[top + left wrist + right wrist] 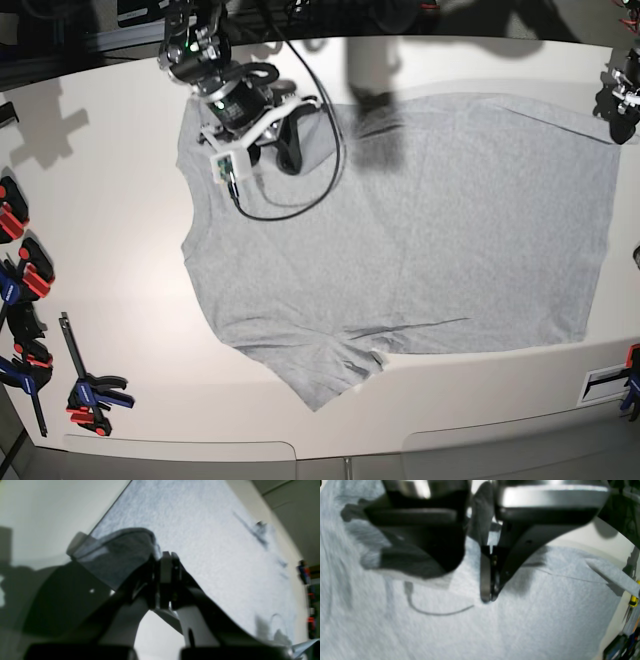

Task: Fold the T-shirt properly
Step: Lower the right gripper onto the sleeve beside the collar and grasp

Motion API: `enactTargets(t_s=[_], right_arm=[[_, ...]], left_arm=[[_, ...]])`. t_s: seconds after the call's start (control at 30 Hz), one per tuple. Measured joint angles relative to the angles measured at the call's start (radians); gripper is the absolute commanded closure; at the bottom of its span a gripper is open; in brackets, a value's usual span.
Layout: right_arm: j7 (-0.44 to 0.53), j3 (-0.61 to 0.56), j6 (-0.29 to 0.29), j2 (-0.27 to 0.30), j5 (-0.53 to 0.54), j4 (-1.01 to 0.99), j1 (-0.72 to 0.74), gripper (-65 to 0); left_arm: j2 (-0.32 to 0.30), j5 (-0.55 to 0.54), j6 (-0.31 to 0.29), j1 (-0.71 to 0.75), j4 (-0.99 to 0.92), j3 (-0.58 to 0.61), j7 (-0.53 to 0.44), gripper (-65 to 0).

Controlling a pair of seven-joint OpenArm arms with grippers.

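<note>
T-shirt (420, 240) lies spread flat on the table (110, 250). Left gripper (166, 566) pinches the hem corner, right gripper (488, 597) is clamped on the shoulder fabric. Lift both evenly and keep the cloth taut to avoid wrinkles.

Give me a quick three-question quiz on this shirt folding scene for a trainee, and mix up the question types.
1. True or false: the T-shirt is bunched into a ball on the table.
2. In the base view, where do the bar clamps with red and blue parts lie? A) on the bare table to the left of the shirt; B) on the shirt's middle; C) inside the collar.
3. Fill in: in the left wrist view, the left gripper has its jaws ____ on a fold of the shirt's fabric.

Key: 1 false, it lies spread out nearly flat; 2 A; 3 shut.
</note>
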Motion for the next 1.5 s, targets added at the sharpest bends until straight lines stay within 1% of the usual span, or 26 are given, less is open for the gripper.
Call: enactTargets(t_s=[0.03, 0.2, 0.27, 0.3, 0.37, 0.4, 0.47, 0.53, 0.63, 0.7, 0.73, 0.77, 0.83, 0.87, 1.13, 1.27, 1.3, 1.33, 1.37, 1.4, 1.43, 1.5], right_arm=[[0.0, -0.014, 0.0, 0.001, -0.002, -0.008, 0.017, 0.0], [0.0, -0.097, 0.003, 0.001, -0.077, -0.056, 0.092, 0.0], [0.001, -0.117, -0.011, 0.002, -0.095, -0.077, 0.107, 0.0], [0.005, -0.125, -0.023, 0.002, -0.109, -0.084, 0.112, 0.0], [0.029, -0.131, -0.048, 0.002, -0.14, -0.097, 0.117, 0.0], [0.034, -0.131, -0.072, 0.002, -0.146, -0.103, 0.121, 0.0], [0.052, -0.131, -0.14, 0.002, -0.186, -0.108, 0.123, 0.0], [0.051, -0.131, -0.176, 0.002, -0.209, -0.108, 0.122, 0.0], [0.068, -0.131, -0.178, 0.002, -0.212, -0.109, 0.122, 0.0], [0.075, -0.131, -0.188, 0.002, -0.212, -0.109, 0.123, 0.0], [0.075, -0.131, -0.2, 0.001, -0.217, -0.109, 0.123, 0.0], [0.075, -0.131, -0.212, 0.001, -0.247, -0.109, 0.123, 0.0], [0.076, -0.131, -0.253, 0.002, -0.266, -0.109, 0.124, 0.0], [0.075, -0.13, -0.268, 0.002, -0.266, -0.109, 0.125, 0.0], [0.087, -0.131, -0.274, 0.002, -0.269, -0.109, 0.136, 0.0], [0.086, -0.131, -0.274, 0.002, -0.269, -0.109, 0.136, 0.0], [0.086, -0.131, -0.274, 0.002, -0.269, -0.109, 0.136, 0.0], [0.086, -0.131, -0.274, 0.002, -0.269, -0.109, 0.136, -7.8], [0.086, -0.131, -0.273, 0.002, -0.273, -0.109, 0.136, -16.5], [0.086, -0.131, -0.272, 0.002, -0.27, -0.109, 0.136, -23.3], [0.087, -0.131, -0.27, 0.002, -0.269, -0.109, 0.136, -26.8], [0.098, -0.131, -0.266, 0.002, -0.269, -0.109, 0.136, -27.0]], left_arm=[[0.0, 0.001, 0.001, 0.0, 0.0, 0.0, -0.002, 0.0], [0.0, 0.001, 0.0, -0.003, 0.0, 0.002, -0.024, 0.0], [0.0, 0.008, 0.001, -0.012, 0.0, 0.002, -0.024, 0.0], [0.0, 0.009, 0.002, -0.021, 0.0, 0.002, -0.024, 0.0], [0.0, 0.048, 0.003, -0.048, 0.0, 0.002, -0.027, 0.0], [0.0, 0.073, 0.003, -0.062, 0.0, 0.002, -0.046, 0.0], [0.0, 0.107, 0.003, -0.08, 0.0, 0.002, -0.071, 0.0], [0.0, 0.126, 0.003, -0.092, 0.0, 0.002, -0.079, 0.0], [0.0, 0.133, 0.003, -0.106, 0.0, 0.002, -0.078, 0.0], [0.0, 0.19, 0.004, -0.114, 0.0, 0.002, -0.102, 0.0], [0.0, 0.201, 0.041, -0.117, 0.0, 0.002, -0.127, 0.0], [0.0, 0.213, 0.078, -0.117, 0.0, 0.002, -0.137, 0.0], [0.0, 0.246, 0.156, -0.122, 0.0, 0.002, -0.154, 0.0], [0.0, 0.259, 0.168, -0.123, 0.0, 0.002, -0.154, 0.0], [0.0, 0.258, 0.168, -0.127, 0.0, 0.002, -0.156, 0.0], [0.0, 0.257, 0.168, -0.128, 0.0, 0.002, -0.178, -0.4], [0.0, 0.257, 0.168, -0.127, 0.0, 0.002, -0.181, -7.2], [0.0, 0.255, 0.168, -0.127, 0.0, 0.002, -0.182, -12.7], [0.0, 0.256, 0.168, -0.127, 0.0, 0.002, -0.182, -16.1], [0.0, 0.256, 0.168, -0.127, 0.0, 0.002, -0.182, -16.8], [0.0, 0.256, 0.168, -0.127, 0.0, 0.002, -0.182, -16.8], [0.0, 0.256, 0.168, -0.127, 0.0, 0.002, -0.185, -16.8]])
